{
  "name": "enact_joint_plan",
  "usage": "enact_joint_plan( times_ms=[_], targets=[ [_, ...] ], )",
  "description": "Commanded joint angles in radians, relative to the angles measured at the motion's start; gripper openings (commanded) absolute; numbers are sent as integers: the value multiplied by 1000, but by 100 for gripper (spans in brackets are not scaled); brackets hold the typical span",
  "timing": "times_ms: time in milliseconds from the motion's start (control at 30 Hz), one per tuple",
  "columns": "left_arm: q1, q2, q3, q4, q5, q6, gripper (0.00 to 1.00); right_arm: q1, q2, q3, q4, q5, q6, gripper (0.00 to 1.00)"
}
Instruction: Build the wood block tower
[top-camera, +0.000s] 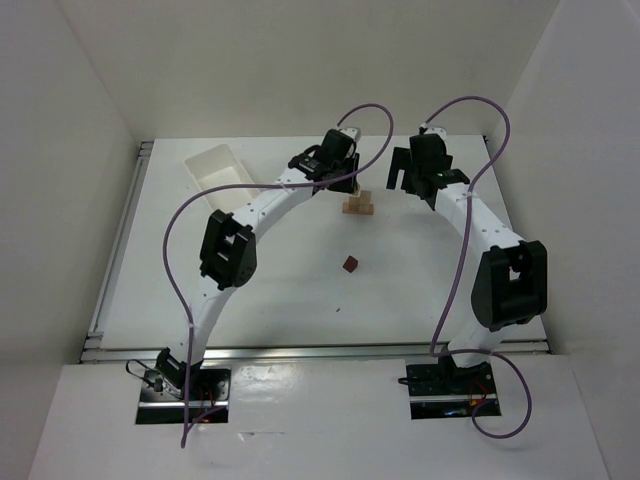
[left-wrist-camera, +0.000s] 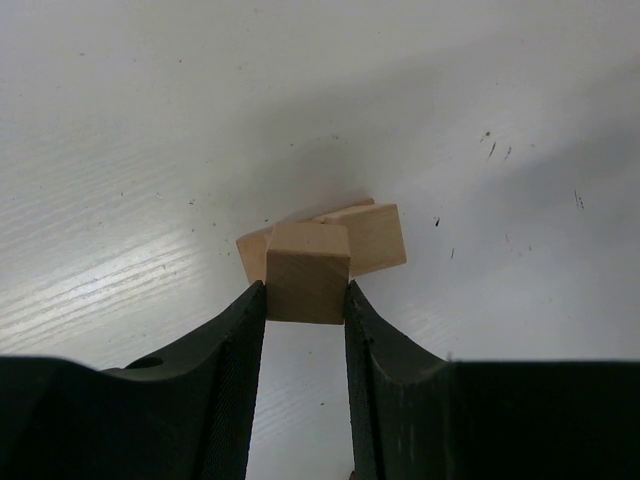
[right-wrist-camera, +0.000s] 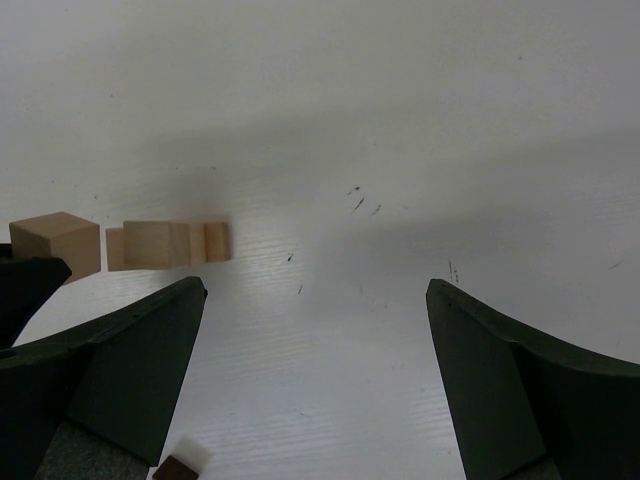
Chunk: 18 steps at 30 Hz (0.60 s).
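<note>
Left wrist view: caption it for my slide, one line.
Left gripper grips a tan cube, with more tan blocks partly stacked just beyond on the white table.

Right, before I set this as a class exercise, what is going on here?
The left claw is shut on a tan wooden cube, holding it right by a few tan blocks already partly stacked on the table, apparently to stack it. The right claw hangs open and empty beside them. One dark maroon block lies alone on the near side, and a white tray sits at the far left.
</note>
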<state>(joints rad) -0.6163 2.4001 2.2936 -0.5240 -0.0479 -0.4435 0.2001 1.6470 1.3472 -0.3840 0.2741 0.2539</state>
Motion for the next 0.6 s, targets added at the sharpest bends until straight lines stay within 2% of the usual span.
enact_joint_plan(
  times_ms=[0,567],
  targets=[
    [-3,30,56,4,5,-50,5,-7,13,20,-18,7,10,100],
    [-13,50,56,-7,-58,-139,5,-7,22,20,-27,-3,10,100]
  ],
)
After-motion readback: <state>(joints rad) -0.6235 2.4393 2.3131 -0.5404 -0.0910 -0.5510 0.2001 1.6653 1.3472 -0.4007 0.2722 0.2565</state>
